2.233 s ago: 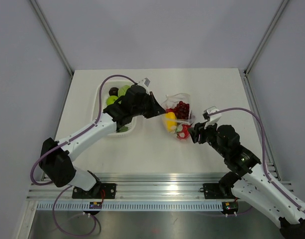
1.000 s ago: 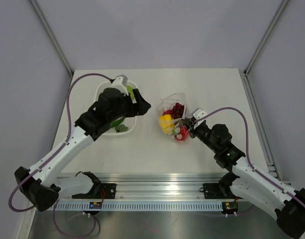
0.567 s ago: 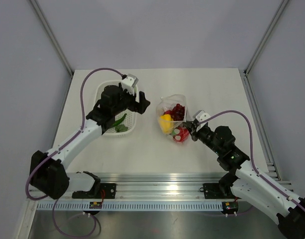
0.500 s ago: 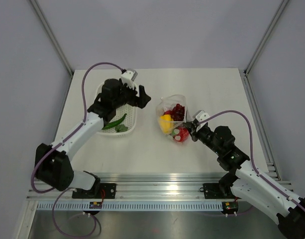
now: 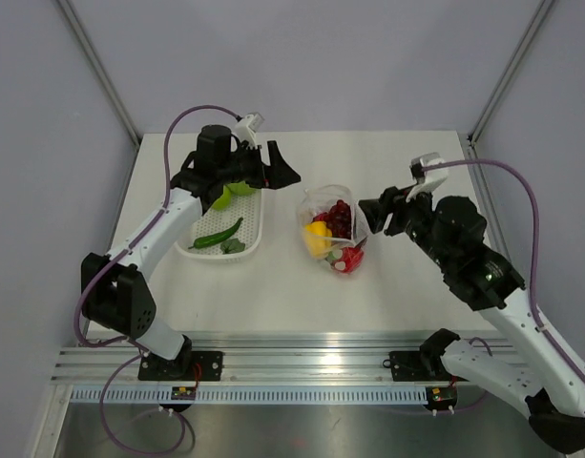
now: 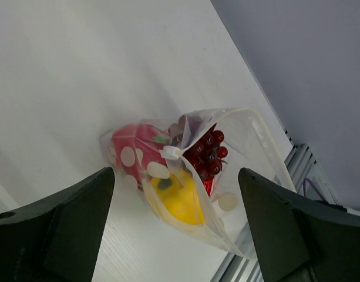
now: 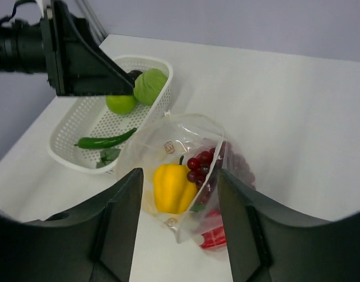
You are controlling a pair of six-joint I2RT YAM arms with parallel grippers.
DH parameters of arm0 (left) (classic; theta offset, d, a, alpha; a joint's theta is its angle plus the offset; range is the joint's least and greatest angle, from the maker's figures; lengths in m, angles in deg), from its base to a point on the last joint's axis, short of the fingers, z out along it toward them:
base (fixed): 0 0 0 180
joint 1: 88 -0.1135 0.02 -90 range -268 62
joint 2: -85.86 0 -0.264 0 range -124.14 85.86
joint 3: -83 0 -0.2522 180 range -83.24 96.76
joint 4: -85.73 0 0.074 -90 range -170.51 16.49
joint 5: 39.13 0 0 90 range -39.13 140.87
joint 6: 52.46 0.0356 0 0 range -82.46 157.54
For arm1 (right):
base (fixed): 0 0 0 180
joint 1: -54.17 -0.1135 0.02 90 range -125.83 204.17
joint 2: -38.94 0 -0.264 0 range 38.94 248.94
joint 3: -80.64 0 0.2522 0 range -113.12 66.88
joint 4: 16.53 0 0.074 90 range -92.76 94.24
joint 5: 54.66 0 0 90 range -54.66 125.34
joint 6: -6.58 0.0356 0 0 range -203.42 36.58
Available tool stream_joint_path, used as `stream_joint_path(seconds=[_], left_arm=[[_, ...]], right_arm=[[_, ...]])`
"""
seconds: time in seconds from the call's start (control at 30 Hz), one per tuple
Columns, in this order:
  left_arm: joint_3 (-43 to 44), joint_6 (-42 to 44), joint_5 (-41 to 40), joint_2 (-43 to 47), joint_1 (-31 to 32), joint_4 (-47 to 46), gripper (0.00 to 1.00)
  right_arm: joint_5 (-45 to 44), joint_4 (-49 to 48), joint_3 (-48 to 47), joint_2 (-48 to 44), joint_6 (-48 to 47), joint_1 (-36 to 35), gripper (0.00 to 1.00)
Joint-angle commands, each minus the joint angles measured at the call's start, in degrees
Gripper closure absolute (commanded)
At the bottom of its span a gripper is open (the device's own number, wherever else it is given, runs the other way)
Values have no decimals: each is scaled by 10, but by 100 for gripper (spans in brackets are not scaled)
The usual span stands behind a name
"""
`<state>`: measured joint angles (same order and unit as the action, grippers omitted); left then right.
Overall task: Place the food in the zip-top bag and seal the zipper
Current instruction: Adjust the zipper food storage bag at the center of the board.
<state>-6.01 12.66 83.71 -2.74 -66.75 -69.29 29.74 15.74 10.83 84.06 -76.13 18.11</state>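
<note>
The zip-top bag [image 5: 332, 225] lies mid-table with its mouth gaping. Its pale zipper [image 6: 266, 140] curves round the opening. Inside are food pieces: a yellow pepper [image 7: 172, 187], a dark red grape bunch [image 7: 204, 167] and a red white-dotted piece [image 6: 135, 144]. My left gripper [image 5: 284, 173] hovers open, left of and behind the bag, holding nothing. My right gripper [image 5: 372, 212] hangs open to the bag's right, clear of it. In the wrist views, the left gripper [image 6: 177, 235] and the right gripper [image 7: 181, 232] each look at the bag from a distance.
A white slotted basket [image 5: 246, 250] stands left of the bag. It holds a green chili [image 5: 218, 235], a leafy green piece [image 7: 149, 85] and a green round fruit [image 7: 121, 104]. The table's right edge meets a metal rail [image 5: 492, 215].
My right gripper has opened, let go of the bag's edge and pulled up. My left arm has swung toward the back of the basket.
</note>
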Motion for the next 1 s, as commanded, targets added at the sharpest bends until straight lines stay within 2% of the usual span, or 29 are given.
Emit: stream_joint_path(seconds=[0.0,0.03,0.1,0.23,0.47,0.6,0.63,0.7,0.73,0.8,0.83,0.87,0.9,0.97], left_arm=[[49,25,36,8,18,54,10],[58,41,22,9,25,90,10],[86,84,-18,4,45,126,10],[125,120,-49,-28,59,212,13],[125,139,-87,-55,75,249,19],[112,128,-89,-65,76,241,27],[106,126,-88,-65,77,235,35],[103,122,-85,-67,77,230,44],[102,121,-82,-68,79,229,58],[103,118,-74,-68,80,228,72],[103,114,-70,-69,81,228,86],[104,111,-67,-68,81,230,93],[104,108,-67,-65,81,231,99],[102,96,-66,-53,80,229,100]], right_arm=[[-72,196,-127,112,151,2,41],[-67,222,-173,137,166,2,42],[-39,251,-196,186,193,1,42],[-70,254,-186,209,228,0,41],[-88,246,-151,223,239,0,40],[-91,239,-144,248,239,0,43],[-91,236,-141,252,239,0,44],[-83,227,-138,261,235,0,52],[-78,222,-136,263,234,0,62],[-69,207,-138,269,226,0,74],[-69,204,-144,272,215,0,88],[-72,199,-150,274,209,0,94],[-79,198,-157,281,199,0,98],[-113,200,-191,291,166,1,100]])
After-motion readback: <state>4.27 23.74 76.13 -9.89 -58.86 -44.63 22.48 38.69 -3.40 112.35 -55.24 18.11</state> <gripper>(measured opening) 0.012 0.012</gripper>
